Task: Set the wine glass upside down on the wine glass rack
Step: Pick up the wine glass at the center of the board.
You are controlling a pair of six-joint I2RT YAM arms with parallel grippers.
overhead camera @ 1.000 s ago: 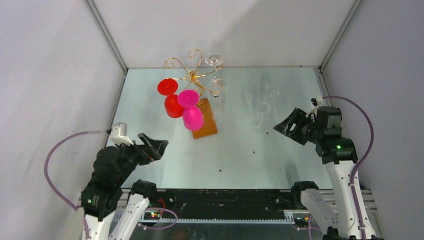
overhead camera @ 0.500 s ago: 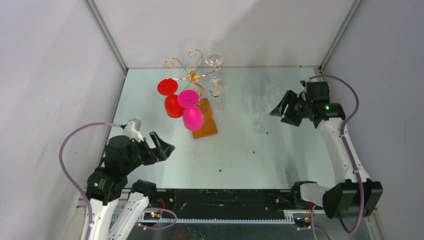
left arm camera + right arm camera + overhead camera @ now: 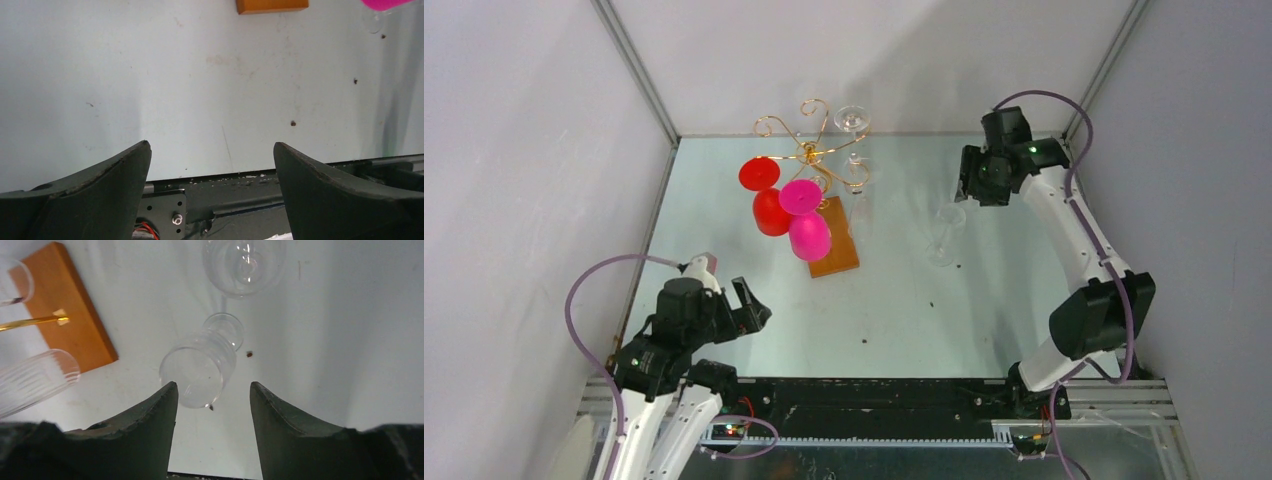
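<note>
Step in hand, we judge: grasp approach. Right gripper (image 3: pixel 213 386) has jaws part-spread, empty, above the clear wine glass (image 3: pixel 198 371), which stands upright mid-frame, right of the wine glass rack (image 3: pixel 810 152). We'd centre on the bowl, avoid the second glass (image 3: pixel 244 262), and squeeze gently. Left gripper (image 3: pixel 210 146) is spread wide, lower left.

My left arm (image 3: pixel 669 330) tucked near its base, jaws wide apart, right arm (image 3: pixel 1069 215) stretched far forward, jaws parted.
</note>
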